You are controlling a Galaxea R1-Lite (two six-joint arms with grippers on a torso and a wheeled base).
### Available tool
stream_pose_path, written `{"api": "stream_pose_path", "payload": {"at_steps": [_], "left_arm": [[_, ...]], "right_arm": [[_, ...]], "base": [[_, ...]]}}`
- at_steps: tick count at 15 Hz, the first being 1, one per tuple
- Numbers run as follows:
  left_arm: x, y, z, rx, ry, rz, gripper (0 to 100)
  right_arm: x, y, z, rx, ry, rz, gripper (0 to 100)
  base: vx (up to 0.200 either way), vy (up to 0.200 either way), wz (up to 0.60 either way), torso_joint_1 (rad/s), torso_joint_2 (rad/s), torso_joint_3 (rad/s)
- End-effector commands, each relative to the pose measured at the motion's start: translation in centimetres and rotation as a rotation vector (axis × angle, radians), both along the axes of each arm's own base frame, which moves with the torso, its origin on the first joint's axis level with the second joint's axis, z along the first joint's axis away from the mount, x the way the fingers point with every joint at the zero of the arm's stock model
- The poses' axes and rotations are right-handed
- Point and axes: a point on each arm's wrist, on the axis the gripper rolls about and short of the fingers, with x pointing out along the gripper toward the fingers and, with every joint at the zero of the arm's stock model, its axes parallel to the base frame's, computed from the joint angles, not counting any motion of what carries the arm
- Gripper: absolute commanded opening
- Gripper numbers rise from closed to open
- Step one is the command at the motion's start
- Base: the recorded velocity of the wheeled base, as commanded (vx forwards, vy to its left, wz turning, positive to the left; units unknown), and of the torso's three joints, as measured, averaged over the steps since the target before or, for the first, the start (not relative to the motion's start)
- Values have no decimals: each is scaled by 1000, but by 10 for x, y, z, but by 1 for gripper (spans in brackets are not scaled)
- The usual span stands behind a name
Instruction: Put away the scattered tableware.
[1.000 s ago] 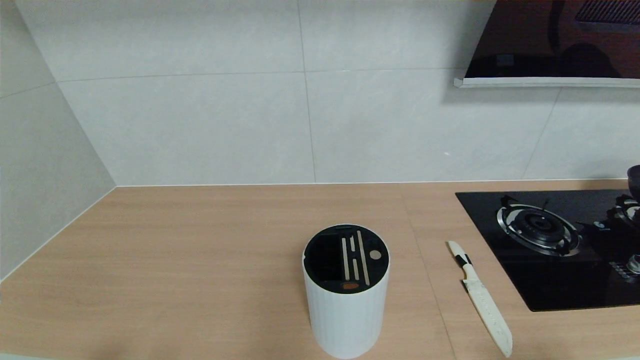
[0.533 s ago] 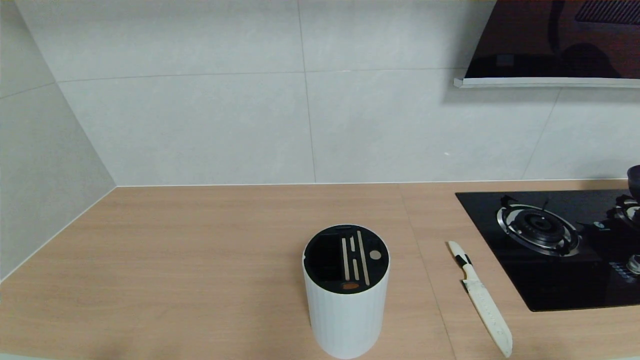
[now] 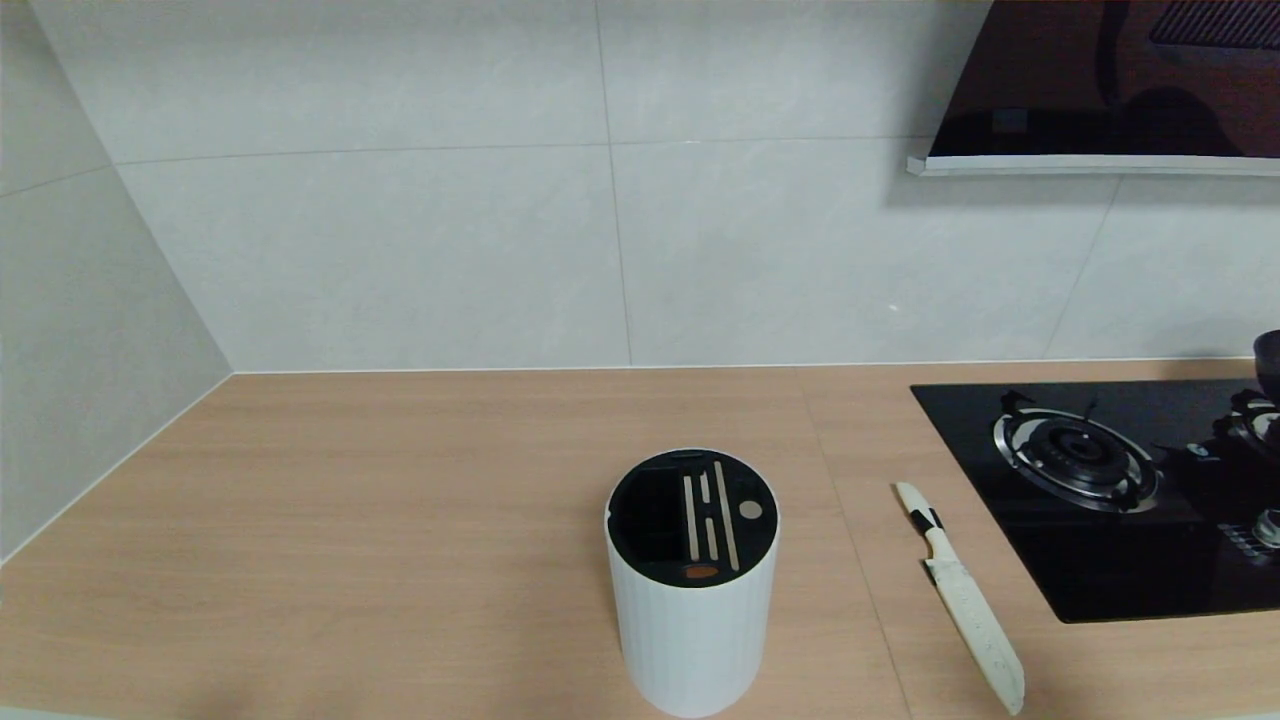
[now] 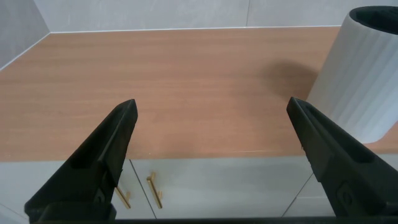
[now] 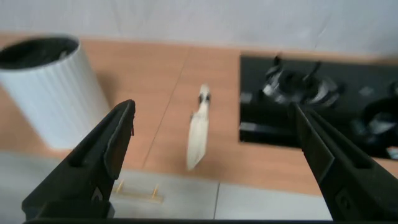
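Knife block point(image 3: 692, 590), a white cylinder, stands upright near the wooden counter's point(image 3: 400, 480) front edge. Right of it, apart, a cream knife point(image 3: 960, 592) lies flat beside the black stove point(image 3: 1100, 500). Wrist views add the left gripper point(image 4: 211, 102) over gold cabinet handles point(image 4: 152, 190) and the right gripper point(image 5: 212, 107), both with jaws wide apart, empty

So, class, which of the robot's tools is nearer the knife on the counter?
Right. The right tool hangs just off the counter, with the knife ahead of it. The left tool faces the counter's left part, with the white holder between it and the knife.
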Motion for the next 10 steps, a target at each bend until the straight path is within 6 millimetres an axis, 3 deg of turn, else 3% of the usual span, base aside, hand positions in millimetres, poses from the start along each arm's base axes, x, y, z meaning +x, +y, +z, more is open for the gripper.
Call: {"api": "stream_pose_path", "payload": {"at_steps": [1, 6, 7, 8, 10], "left_arm": [[0, 0, 0, 0, 0, 0, 100], [0, 0, 0, 0, 0, 0, 100], [0, 0, 0, 0, 0, 1, 100], [0, 0, 0, 0, 0, 1, 100], [0, 0, 0, 0, 0, 1, 100]], "right_arm": [[44, 5, 12, -19, 238, 96, 100], [94, 17, 15, -47, 390, 161, 100], [111, 21, 14, -51, 406, 165, 100], [111, 21, 14, -51, 406, 165, 100], [146, 32, 3, -61, 455, 191, 100]], "base": [[0, 0, 0, 0, 0, 0], [0, 0, 0, 0, 0, 0], [0, 0, 0, 0, 0, 0], [0, 0, 0, 0, 0, 0], [0, 0, 0, 0, 0, 0]]}}
